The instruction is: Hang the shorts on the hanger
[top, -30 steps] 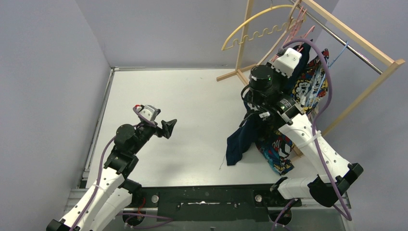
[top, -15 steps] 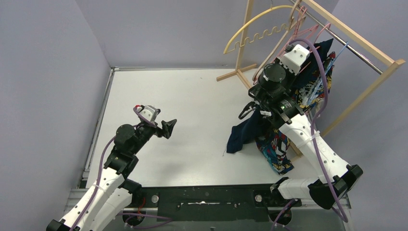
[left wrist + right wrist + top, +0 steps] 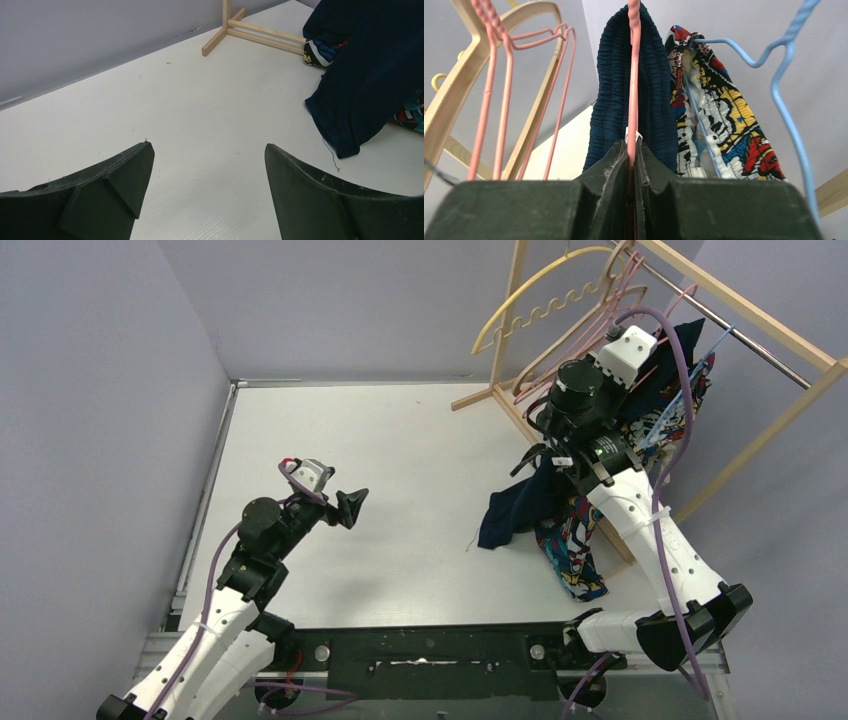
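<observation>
Left pincer: my left gripper [image 3: 207,170] hangs over open table with its fingers wide apart and nothing between them, well clear of the rack.
Right pincer: my right gripper [image 3: 631,150] is up at the rack, fingers pressed together on the hanger [image 3: 633,75], whose thin pink wire runs straight up out of the jaws.
Crowding: a comic-print garment [image 3: 719,115] hangs just beside the shorts on a blue hanger [image 3: 784,85]; more pink hangers [image 3: 489,90] and a thicker tan hanger [image 3: 531,115] sit on the other side, with a yellow notched hanger [image 3: 520,300] further along.
In the way: my own right arm covers most of the rail from the top camera.
Shorts: the shorts [image 3: 614,75] are plain dark navy. Their gathered waistband is draped over the pink wire, fabric falling on both sides, with a small white label showing just above my fingertips.
Where they lie: the rest hangs down to the table, the lower hem resting on it beside the wooden rack [image 3: 265,36], touching the printed garment.
Surface: white table [image 3: 400,440].
Room: plain grey-lilac walls.
</observation>
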Robot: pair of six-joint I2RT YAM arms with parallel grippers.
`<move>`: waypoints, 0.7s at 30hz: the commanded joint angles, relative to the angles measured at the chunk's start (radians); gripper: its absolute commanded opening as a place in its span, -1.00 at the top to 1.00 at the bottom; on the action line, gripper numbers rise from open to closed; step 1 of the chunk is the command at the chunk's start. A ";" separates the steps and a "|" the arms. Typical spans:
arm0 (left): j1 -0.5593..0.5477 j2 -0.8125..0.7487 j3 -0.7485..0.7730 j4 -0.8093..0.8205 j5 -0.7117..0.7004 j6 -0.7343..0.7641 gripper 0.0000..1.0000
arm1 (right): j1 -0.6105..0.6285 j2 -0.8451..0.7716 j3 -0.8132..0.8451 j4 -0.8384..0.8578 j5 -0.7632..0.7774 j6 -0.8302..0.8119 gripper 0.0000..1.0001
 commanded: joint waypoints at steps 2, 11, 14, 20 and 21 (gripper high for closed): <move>0.008 -0.014 -0.001 0.067 0.013 0.008 -0.64 | -0.023 -0.029 -0.005 0.024 -0.050 0.083 1.00; 0.008 0.002 0.042 0.032 -0.033 -0.044 -0.64 | -0.028 -0.031 0.124 -0.266 -0.208 0.280 -0.16; 0.008 0.010 0.106 -0.028 -0.084 -0.119 -0.64 | -0.027 -0.058 0.148 -0.383 -0.286 0.330 -0.48; 0.008 0.037 0.316 -0.256 -0.188 -0.248 -0.65 | -0.027 -0.143 0.145 -0.544 -0.464 0.344 -0.95; 0.008 0.043 0.356 -0.300 -0.197 -0.258 -0.65 | -0.027 -0.160 0.148 -0.578 -0.481 0.350 -0.95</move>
